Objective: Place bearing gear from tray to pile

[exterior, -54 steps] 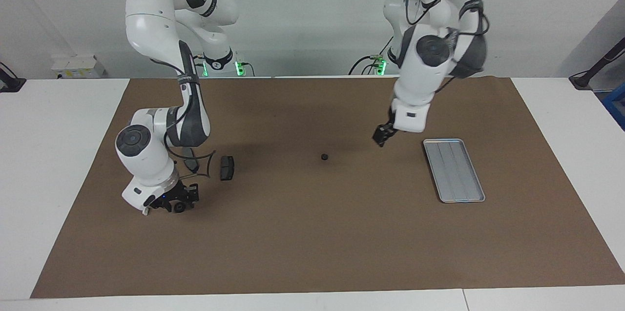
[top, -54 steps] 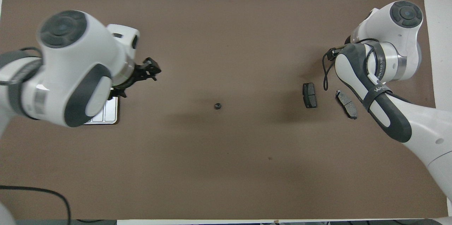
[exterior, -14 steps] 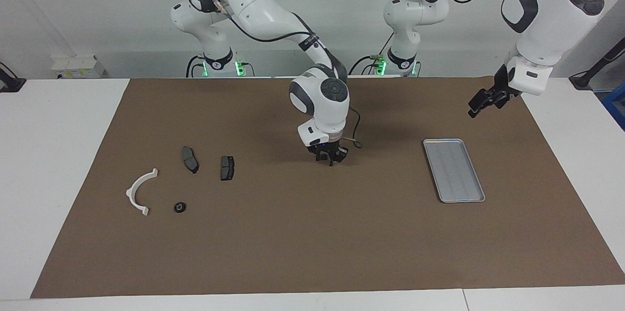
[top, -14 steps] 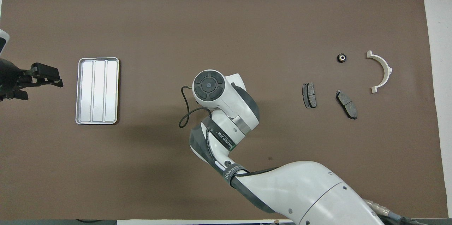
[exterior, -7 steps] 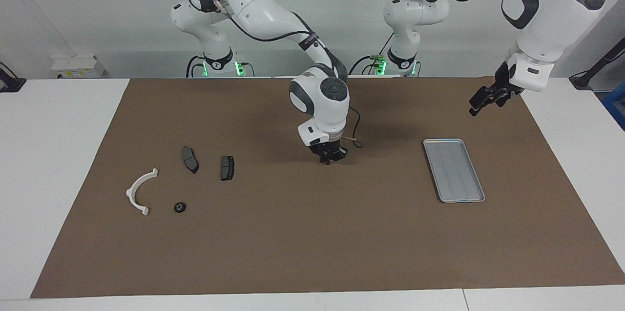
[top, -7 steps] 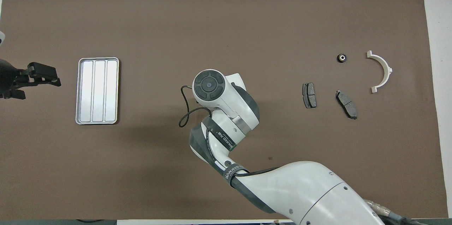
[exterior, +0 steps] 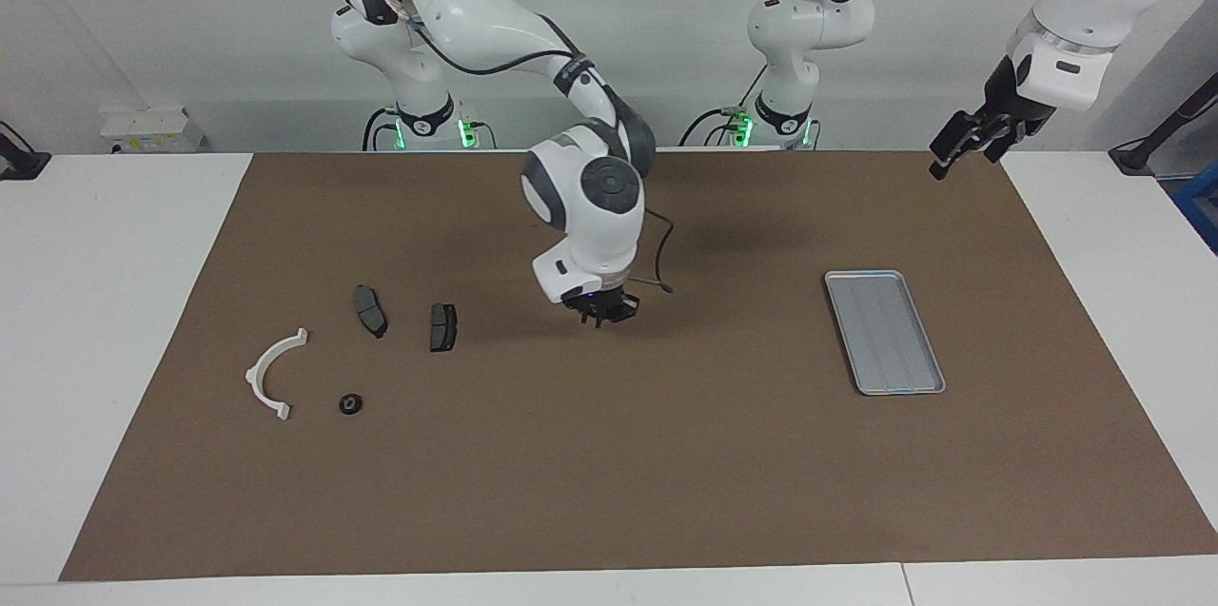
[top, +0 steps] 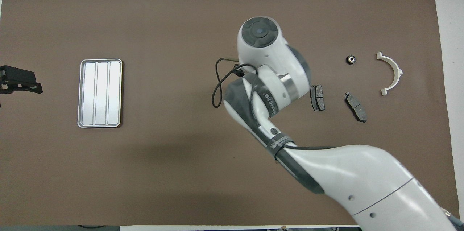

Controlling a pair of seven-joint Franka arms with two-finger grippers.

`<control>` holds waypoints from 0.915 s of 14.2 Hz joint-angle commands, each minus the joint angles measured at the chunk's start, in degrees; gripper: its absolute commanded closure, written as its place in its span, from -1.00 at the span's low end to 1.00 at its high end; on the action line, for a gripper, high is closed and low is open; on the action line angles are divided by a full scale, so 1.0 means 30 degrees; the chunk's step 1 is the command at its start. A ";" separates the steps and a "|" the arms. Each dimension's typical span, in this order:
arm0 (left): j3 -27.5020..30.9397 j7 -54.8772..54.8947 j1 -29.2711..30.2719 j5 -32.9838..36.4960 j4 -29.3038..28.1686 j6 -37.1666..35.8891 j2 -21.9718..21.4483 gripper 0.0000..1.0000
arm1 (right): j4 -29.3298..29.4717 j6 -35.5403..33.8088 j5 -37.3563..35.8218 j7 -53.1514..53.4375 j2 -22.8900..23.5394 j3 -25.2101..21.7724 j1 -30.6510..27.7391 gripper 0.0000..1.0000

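Observation:
The silver tray (exterior: 885, 330) lies empty toward the left arm's end of the mat, and shows in the overhead view (top: 100, 93). The pile lies toward the right arm's end: a white half-ring bracket (exterior: 252, 378), two dark brake pads (exterior: 370, 311) (exterior: 442, 327) and a small black bearing gear (exterior: 350, 404). My right gripper (exterior: 599, 311) hangs just above the middle of the mat, fingers drawn together on a second small bearing gear that is mostly hidden. In the overhead view its own wrist covers it. My left gripper (exterior: 961, 145) is raised above the mat's edge, past the tray.
The brown mat (exterior: 609, 454) covers most of the white table. A black cable loops off the right wrist (top: 217, 86). In the overhead view the pile parts are the bracket (top: 398, 71), the pads (top: 317, 97) (top: 355, 106) and the gear (top: 351, 58).
My right gripper came down on the gear at mid-mat, closed, rose a little and moved toward the pile. My left gripper rose and drew back from the tray.

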 commanded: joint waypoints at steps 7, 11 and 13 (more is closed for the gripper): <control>-0.0056 0.0077 0.0088 -0.0142 -0.0264 -0.0229 -0.0133 -1.00 | -0.3401 0.6250 0.0223 -1.2687 0.0377 0.0254 -0.6034 1.00; -0.0640 0.0253 -0.0786 -0.0200 -0.0117 0.0267 -0.0075 -1.00 | -0.3432 0.7251 0.0193 -1.3918 0.0935 0.0254 -0.6533 1.00; -0.0671 0.0165 -0.1288 -0.0142 -0.0263 0.0445 -0.0104 -1.00 | -0.3461 0.7428 0.0193 -1.3950 0.0965 0.0254 -0.6563 1.00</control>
